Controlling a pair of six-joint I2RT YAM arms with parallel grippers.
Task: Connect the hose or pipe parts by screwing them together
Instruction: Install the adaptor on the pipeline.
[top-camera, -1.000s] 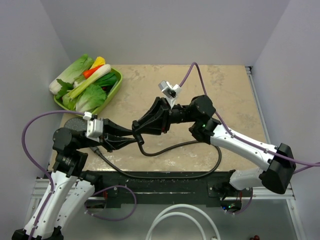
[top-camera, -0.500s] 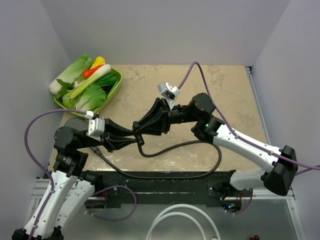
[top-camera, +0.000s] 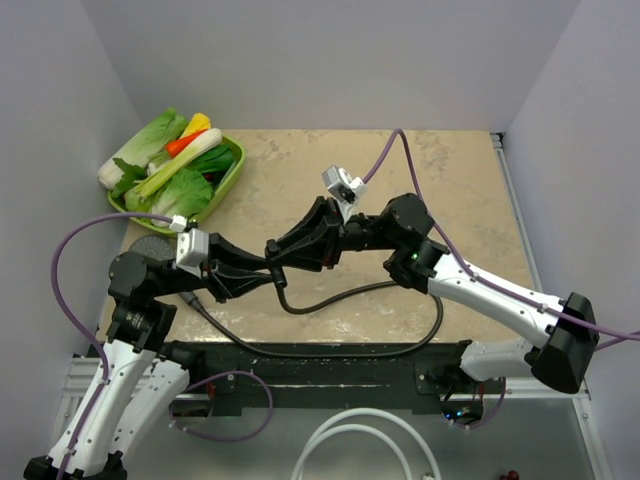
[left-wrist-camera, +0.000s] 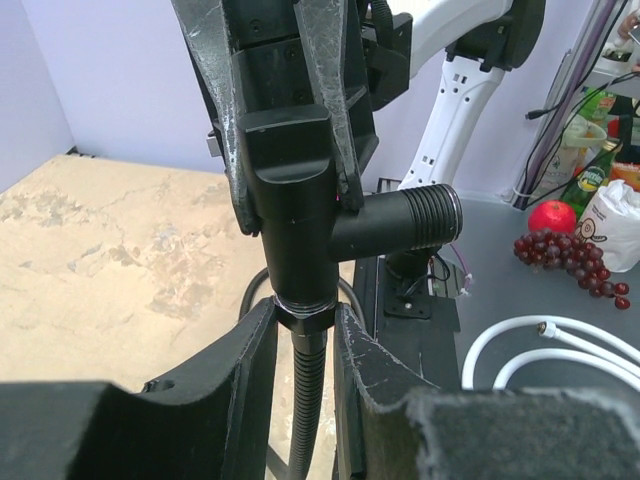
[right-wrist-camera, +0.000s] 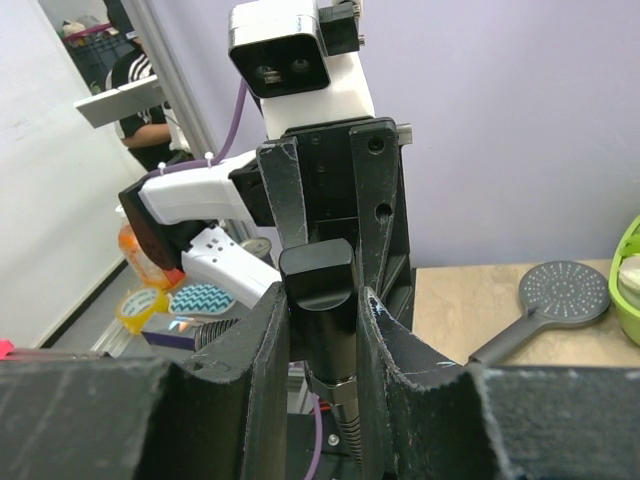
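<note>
Beige tabletop (top-camera: 450, 190); green tray (top-camera: 237, 163) holds vegetables (top-camera: 178, 165); left claw (left-wrist-camera: 303, 318) clamps hose (left-wrist-camera: 308, 395), right claw (right-wrist-camera: 322, 305) clamps T-fitting (left-wrist-camera: 290, 220).

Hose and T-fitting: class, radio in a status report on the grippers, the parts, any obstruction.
Left gripper shut on hose nut. Right gripper shut on T-fitting. Nut at fitting's lower port, both held aloft. Nothing in the way; shower head lies aside.

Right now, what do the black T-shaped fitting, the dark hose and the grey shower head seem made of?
T-shaped fitting: probably moulded plastic, smooth satin black, with soft highlights and a threaded side port.
Hose: likely spiral-wound metal, dark finish, judging by fine ribs and glints; coated plastic is possible.
Shower head: seemingly matte grey plastic with a dotted face; too distant to confirm.
</note>
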